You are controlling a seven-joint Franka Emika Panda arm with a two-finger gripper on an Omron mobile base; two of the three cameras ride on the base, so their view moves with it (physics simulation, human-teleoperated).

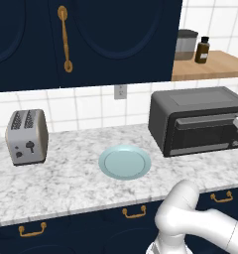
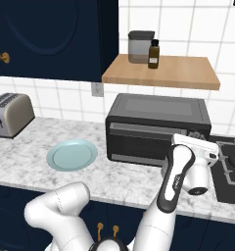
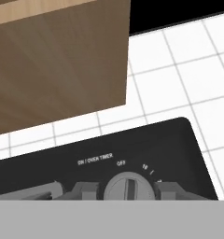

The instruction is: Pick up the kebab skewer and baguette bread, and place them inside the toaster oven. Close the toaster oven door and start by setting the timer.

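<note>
- We see the gripper [image 3: 128, 189] closed around the timer knob [image 3: 129, 186] on the toaster oven [image 2: 156, 128].
- The toaster oven door [image 2: 139, 139] sits shut to its left, on the marble counter [image 1: 66, 173].
- Further left sit a bare plate [image 1: 125, 162] and a toaster [image 1: 27, 136].
- Above it, the hand view shows a wooden shelf [image 3: 58, 60] against white tiles.

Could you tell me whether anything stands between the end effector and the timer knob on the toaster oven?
Nothing visible does. In the hand view the timer knob sits directly ahead, between the fingertips, on the toaster oven. Its door is closed.
</note>
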